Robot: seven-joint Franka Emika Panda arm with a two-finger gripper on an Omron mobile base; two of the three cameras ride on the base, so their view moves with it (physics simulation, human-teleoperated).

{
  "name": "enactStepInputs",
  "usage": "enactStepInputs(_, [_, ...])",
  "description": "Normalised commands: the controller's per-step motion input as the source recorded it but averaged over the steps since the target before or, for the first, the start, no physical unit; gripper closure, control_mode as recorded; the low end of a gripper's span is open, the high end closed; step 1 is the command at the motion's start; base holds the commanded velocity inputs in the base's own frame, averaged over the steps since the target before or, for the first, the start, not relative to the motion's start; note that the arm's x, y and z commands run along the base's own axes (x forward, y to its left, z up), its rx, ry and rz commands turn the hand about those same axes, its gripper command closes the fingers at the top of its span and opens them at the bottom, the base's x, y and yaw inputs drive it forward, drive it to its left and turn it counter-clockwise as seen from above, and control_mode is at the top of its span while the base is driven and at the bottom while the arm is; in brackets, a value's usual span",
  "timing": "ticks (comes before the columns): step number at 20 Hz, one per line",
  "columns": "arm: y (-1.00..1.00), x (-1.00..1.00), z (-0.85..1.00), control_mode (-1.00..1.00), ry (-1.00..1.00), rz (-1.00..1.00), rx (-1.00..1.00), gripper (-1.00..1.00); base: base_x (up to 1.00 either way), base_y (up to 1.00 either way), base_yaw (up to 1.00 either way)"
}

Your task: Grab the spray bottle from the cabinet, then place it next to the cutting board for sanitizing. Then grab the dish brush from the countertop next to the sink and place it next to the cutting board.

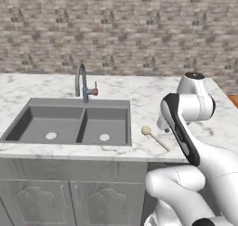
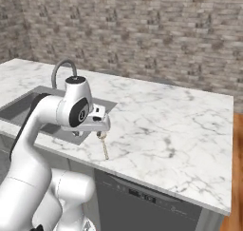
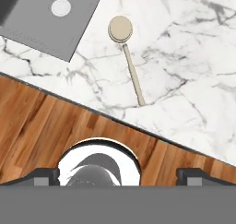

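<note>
The pincer [image 3: 118, 174] shows at the bottom of the hand view as two dark finger tips set wide apart with nothing between them, so it stands open; in the base views its tips show below the white hand. Beyond it the dish brush [image 3: 127, 57] lies flat on the white marble desk [image 3: 184, 57], round cream head toward the sink [image 3: 50, 20], thin handle pointing at the desk's front edge. In the right base view the hand covers most of the brush head, leaving the handle [image 2: 104, 148] in sight. The sink's right basin is cut off in the hand view. The gooseneck faucet [image 1: 82, 83] bears a red detail. No writing can be read anywhere.
</note>
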Motion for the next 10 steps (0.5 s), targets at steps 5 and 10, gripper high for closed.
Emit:
enactStepInputs(5, [-0.01, 0.22, -0.5, -1.0, -0.04, 0.01, -0.01, -1.0, 0.0, 0.0, 0.0])
enactStepInputs(10, [0.0, 0.39, -0.47, -1.0, -0.02, 0.0, -0.02, -1.0, 0.0, 0.0, 0.0])
